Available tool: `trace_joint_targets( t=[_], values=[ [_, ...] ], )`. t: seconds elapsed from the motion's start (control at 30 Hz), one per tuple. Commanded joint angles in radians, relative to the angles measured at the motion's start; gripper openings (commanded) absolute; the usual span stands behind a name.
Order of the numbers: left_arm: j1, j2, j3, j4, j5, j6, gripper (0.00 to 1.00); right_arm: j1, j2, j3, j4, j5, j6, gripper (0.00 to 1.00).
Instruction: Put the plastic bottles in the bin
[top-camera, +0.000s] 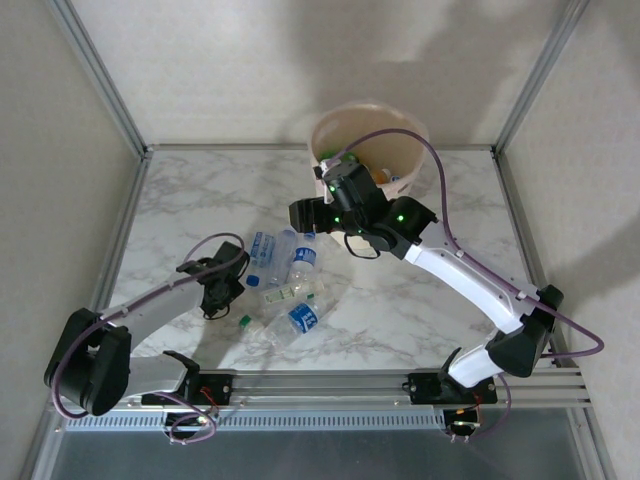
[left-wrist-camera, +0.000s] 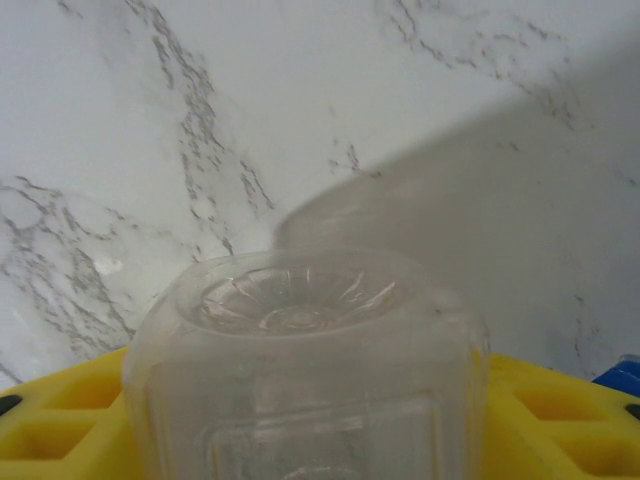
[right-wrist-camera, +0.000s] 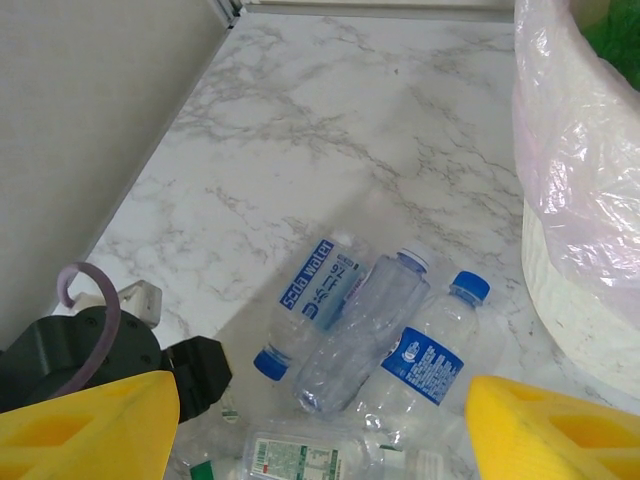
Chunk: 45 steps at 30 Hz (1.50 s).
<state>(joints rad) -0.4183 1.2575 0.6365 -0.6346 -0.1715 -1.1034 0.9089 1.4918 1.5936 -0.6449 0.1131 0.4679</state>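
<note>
left pincer (left-wrist-camera: 310, 425) clenched on a clear plastic bottle (left-wrist-camera: 300, 310); right pincer (right-wrist-camera: 322, 428) released above blue-capped clear bottles (right-wrist-camera: 420, 350) beside the pink-lined cream round bin (right-wrist-camera: 570, 290).

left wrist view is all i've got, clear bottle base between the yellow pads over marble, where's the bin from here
observer: the bin stands at the far edge of the table, right of centre, beyond the right gripper.
operator: anything in it
observer: yes, something green shows inside the liner.
operator: more bottles on the table
observer: several bottles lie in a cluster beside the left gripper, besides your clear bottle.
</note>
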Motion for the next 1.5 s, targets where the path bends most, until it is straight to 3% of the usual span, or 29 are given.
trace_joint_targets(
  t=[0.0,0.2,0.4,0.67,0.8,0.97,1.47],
  values=[
    [-0.003,-0.036,0.079,-0.084,-0.079,0.019,0.52,0.011,-0.03,-0.014,0.028,-0.009,0.009,0.76],
    [-0.002,-0.056,0.289,-0.197,-0.102,0.076,0.48,0.011,-0.034,0.001,0.026,-0.036,-0.01,0.76],
    [0.004,-0.024,0.583,-0.247,-0.071,0.155,0.47,0.009,-0.068,-0.007,0.07,-0.16,-0.041,0.78],
    [0.004,0.02,0.781,-0.01,0.219,0.212,0.46,-0.05,-0.081,0.002,0.033,-0.278,-0.027,0.85],
    [0.002,0.032,0.787,0.099,0.339,0.201,0.46,-0.076,-0.061,-0.006,0.009,-0.386,0.0,0.87],
    [0.001,0.033,0.756,0.206,0.401,0.164,0.47,-0.076,-0.082,-0.088,0.089,-0.501,0.046,0.87],
    [-0.014,0.028,0.681,0.38,0.582,0.099,0.44,-0.081,-0.072,-0.107,0.135,-0.484,0.101,0.69]
  ],
)
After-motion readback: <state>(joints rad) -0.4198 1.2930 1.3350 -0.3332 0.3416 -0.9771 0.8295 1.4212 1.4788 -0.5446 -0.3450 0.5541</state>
